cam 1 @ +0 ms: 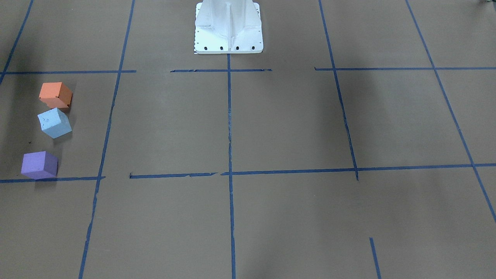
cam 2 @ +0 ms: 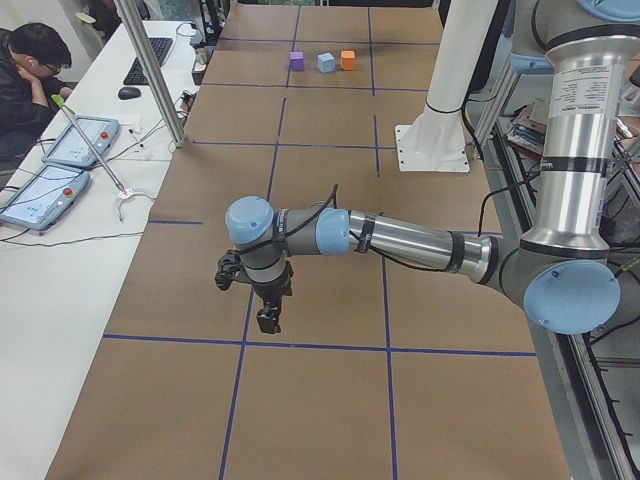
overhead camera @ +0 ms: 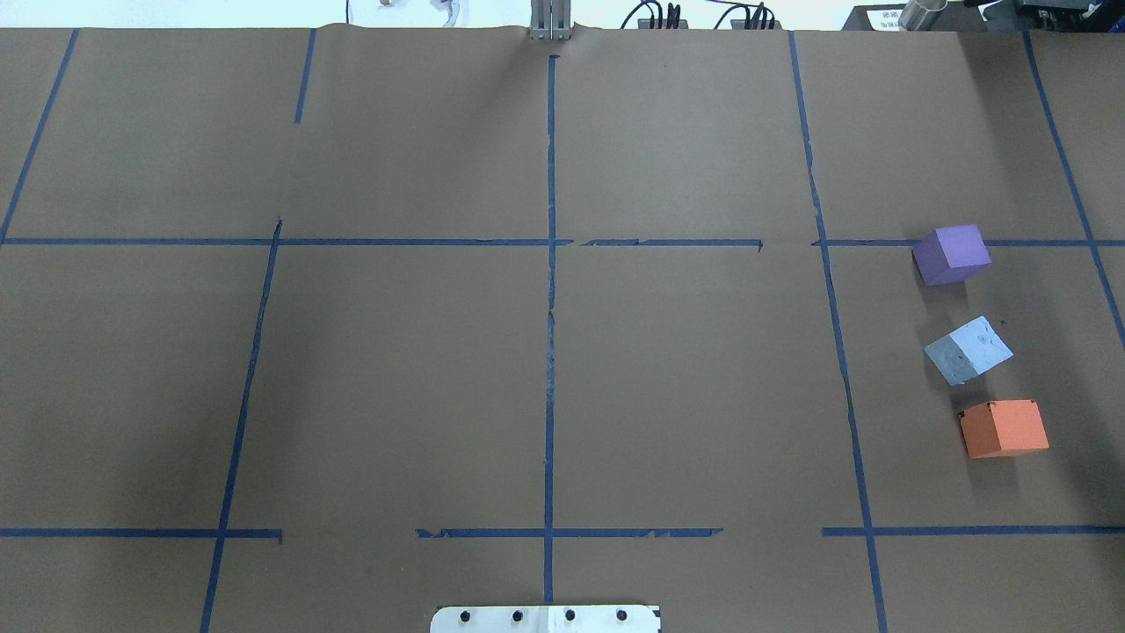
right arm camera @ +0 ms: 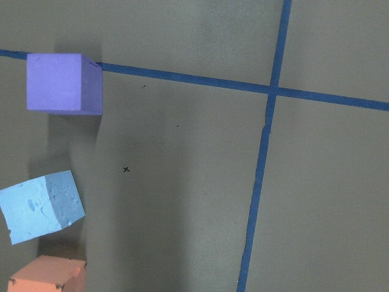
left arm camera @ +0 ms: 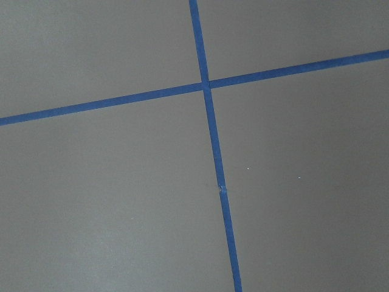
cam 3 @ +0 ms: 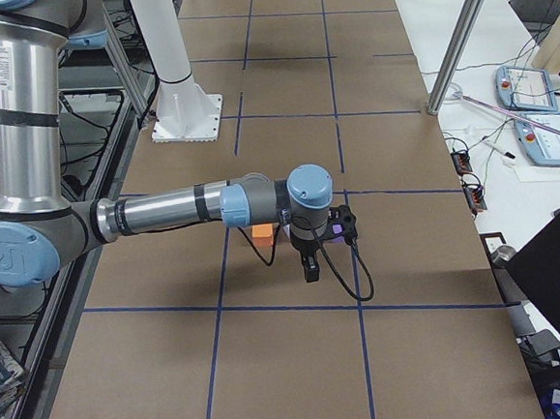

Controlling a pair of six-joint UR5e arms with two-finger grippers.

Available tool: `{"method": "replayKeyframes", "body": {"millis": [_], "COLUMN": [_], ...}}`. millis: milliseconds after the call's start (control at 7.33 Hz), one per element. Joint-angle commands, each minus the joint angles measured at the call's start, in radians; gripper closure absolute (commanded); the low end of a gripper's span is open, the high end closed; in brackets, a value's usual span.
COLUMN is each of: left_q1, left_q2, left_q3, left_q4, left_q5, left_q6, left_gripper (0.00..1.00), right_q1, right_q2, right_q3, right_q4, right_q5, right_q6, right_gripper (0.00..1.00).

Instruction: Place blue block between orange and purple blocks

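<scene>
Three foam blocks stand in a row on the brown table: an orange block, a light blue block in the middle, turned a little, and a purple block. The overhead view shows purple, blue and orange on the right. The right wrist view looks down on purple, blue and orange. My right gripper hangs above the table near the blocks. My left gripper hangs over a tape cross far from them. I cannot tell whether either is open.
Blue tape lines divide the table into squares. The white robot pedestal stands at the table's middle edge. An operator sits at a side table with tablets, behind a metal post.
</scene>
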Motion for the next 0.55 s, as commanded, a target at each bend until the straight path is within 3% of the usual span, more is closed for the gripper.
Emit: {"method": "replayKeyframes", "body": {"millis": [0, 409], "left_q1": [0.009, 0.010], "left_q2": [0.007, 0.007], "left_q3": [0.002, -0.007], "left_q4": [-0.003, -0.003], "left_q5": [0.004, 0.003], "left_q6": [0.003, 0.004], "left_gripper": [0.00, 0.00], "right_q1": [-0.001, -0.004], "right_q2": [0.001, 0.002], "right_q3": [0.006, -0.002], "right_q4": [0.001, 0.037], "right_q5": [0.001, 0.002], "right_q6": [0.001, 0.003], "right_gripper": [0.00, 0.00]}}
